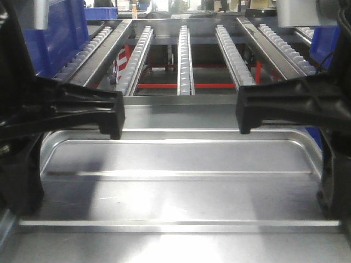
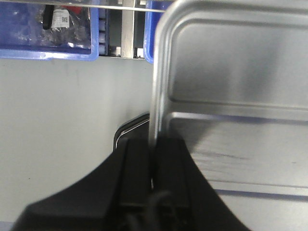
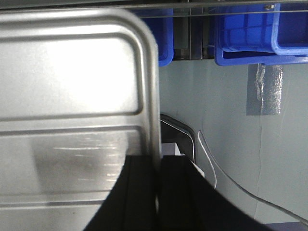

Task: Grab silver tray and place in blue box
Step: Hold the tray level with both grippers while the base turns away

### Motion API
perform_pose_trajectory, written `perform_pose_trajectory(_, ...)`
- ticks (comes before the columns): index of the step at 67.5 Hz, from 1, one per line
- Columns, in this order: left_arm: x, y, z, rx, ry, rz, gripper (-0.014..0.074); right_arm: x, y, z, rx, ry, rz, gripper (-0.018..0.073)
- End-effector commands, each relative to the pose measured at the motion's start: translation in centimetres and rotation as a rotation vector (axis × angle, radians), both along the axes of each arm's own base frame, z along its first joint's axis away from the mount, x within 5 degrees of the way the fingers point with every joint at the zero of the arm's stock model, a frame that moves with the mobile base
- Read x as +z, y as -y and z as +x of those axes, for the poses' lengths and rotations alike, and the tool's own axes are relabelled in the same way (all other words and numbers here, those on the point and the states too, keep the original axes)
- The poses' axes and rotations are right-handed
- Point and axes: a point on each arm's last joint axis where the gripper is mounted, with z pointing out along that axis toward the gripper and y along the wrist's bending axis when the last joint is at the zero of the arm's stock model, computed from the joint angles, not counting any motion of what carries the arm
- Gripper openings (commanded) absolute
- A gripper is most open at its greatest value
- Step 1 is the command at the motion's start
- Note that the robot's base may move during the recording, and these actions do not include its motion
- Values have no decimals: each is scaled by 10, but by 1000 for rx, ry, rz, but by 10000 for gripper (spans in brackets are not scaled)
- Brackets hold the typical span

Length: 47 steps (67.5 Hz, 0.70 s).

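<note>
The silver tray hangs level between two arms that reach in from opposite sides. The left gripper is clamped on the rim at its fingertips with the tray floor stretching to its right, and the right gripper pinches the opposite rim with the floor to its left. There are one tray with two raised ribs, two grippers, and at least two blue crates beyond the right fingertips; the wider may be the blue box.
</note>
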Motion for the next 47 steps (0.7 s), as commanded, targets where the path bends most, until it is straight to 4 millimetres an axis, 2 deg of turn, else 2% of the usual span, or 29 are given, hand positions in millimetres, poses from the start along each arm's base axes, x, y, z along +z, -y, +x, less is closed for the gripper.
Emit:
perform_pose_trajectory(1, 17, 8, -3, -20, 31, -127, -100, 17, -7, 3, 25, 82, 120, 50)
perform_pose_trajectory(47, 17, 7, -3, -17, 27, -124, -100, 17, -7, 3, 24, 82, 119, 50)
